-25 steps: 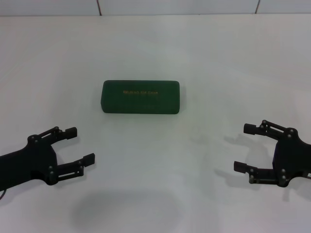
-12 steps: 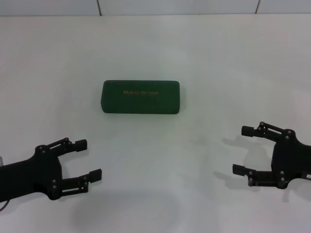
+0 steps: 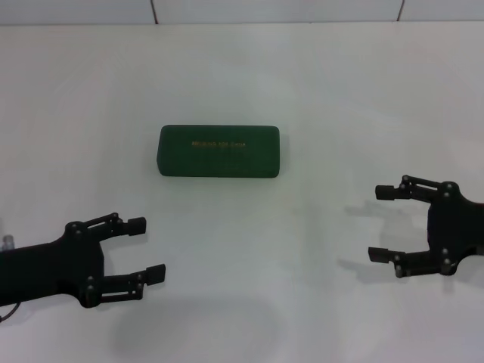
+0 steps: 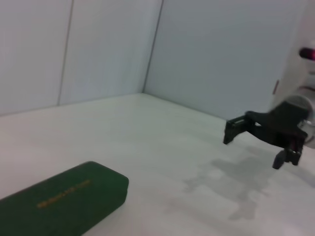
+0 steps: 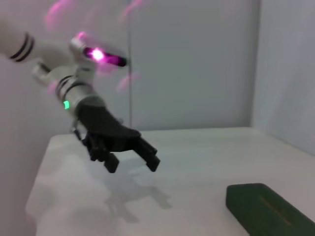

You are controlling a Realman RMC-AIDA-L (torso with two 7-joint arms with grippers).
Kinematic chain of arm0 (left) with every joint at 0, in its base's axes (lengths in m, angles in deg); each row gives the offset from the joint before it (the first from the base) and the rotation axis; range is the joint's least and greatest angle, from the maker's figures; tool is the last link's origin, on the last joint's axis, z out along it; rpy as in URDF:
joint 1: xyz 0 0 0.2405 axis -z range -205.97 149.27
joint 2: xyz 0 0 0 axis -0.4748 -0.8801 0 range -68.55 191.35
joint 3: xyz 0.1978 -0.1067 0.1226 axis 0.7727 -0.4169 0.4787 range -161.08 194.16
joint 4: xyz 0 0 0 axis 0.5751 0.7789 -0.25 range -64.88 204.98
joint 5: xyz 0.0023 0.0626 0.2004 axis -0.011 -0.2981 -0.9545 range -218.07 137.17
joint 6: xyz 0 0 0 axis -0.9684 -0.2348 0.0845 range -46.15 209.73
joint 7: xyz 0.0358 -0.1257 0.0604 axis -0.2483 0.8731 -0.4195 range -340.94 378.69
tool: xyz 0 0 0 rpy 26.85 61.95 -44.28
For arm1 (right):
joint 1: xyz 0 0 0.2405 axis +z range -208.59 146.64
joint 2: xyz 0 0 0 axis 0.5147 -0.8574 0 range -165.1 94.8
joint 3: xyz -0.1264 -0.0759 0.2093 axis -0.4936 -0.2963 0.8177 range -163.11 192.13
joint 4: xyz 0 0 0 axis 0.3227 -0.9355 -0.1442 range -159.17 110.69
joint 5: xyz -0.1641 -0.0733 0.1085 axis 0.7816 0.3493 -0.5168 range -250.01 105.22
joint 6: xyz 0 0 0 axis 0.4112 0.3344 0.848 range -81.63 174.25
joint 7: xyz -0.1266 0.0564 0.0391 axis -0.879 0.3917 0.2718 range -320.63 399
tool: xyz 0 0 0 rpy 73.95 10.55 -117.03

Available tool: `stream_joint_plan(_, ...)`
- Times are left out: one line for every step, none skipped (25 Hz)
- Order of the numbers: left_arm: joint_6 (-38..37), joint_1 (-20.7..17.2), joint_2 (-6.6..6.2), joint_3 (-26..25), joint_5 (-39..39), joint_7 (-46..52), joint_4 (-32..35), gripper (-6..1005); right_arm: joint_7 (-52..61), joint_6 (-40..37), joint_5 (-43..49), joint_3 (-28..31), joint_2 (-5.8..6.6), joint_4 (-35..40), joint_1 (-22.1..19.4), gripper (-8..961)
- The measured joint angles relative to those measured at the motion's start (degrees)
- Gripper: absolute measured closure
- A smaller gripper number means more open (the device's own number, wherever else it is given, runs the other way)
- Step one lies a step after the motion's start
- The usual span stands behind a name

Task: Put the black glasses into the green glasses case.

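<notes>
Between and beyond both spread tools — left tool [image 3: 147,246], right tool [image 3: 381,223] — lies the closed green glasses case [image 3: 219,150].

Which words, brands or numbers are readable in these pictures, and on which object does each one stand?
Gold lettering, one line, on the lid of the closed green case: too small and blurred to read in any view.
No other text, number or sign shows anywhere.

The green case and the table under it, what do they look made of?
The green case looks like a hard shell with a matte, slightly textured covering, perhaps leatherette, with gold lettering on its closed lid. The table looks like smooth white laminate, showing soft shadows and no grain.
</notes>
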Motion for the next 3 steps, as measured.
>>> stream_joint_plan(-0.1,0.3,-0.18,0.0,-0.3,0.5,0.0,139,0.3,-0.3,0.4,0.0,0.27,0.3,0.5,67)
stream_joint_plan(-0.2,0.8,-0.36,0.0,-0.7,1.1,0.0,139,0.6,-0.6,0.8,0.0,0.51,0.7,0.9,67)
stream_joint_plan(-0.3,1.0,-0.49,0.0,-0.9,1.4,0.0,139,1.1,-0.7,1.2,-0.1,0.70,1.2,1.2,67)
